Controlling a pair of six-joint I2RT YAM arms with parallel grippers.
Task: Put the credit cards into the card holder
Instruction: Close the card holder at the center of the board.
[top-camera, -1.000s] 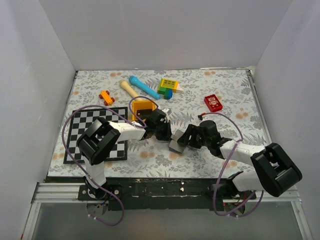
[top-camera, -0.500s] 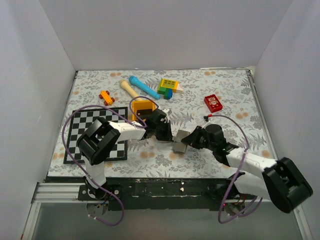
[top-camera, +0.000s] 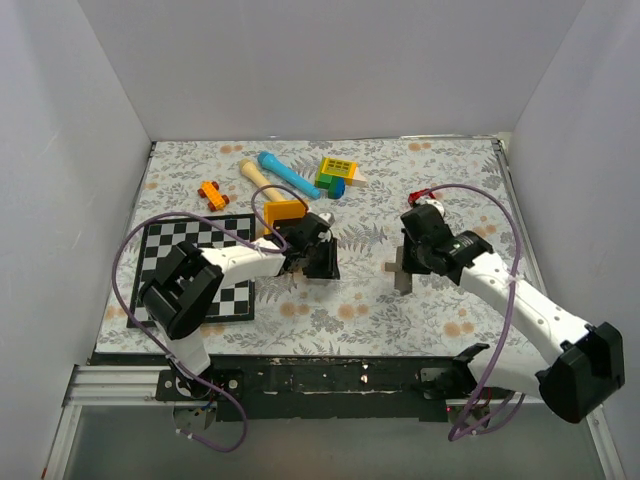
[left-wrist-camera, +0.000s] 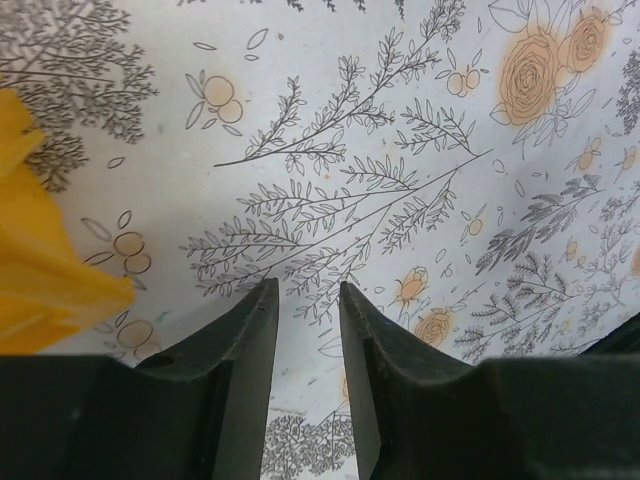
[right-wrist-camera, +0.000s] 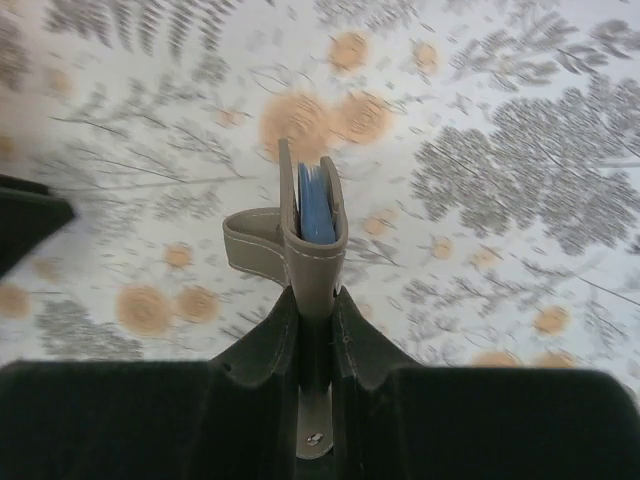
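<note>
The card holder is a grey folded wallet standing on edge, its snap tab curling out to the left and a blue lining showing at its top. My right gripper is shut on its lower edge. From above, the card holder hangs under the right gripper, right of the table's middle and above the cloth. My left gripper sits low over the flowered cloth near the centre. Its jaws stand narrowly open with only cloth between them. I cannot make out any credit cards.
An orange tray lies just behind the left gripper and shows as a yellow shape at its left. A chessboard lies front left. A red block, a blue stick, a wooden stick and a coloured block lie further back.
The right gripper closed on the card holder and carried it right and back, away from the left gripper. The left jaws parted a little.
</note>
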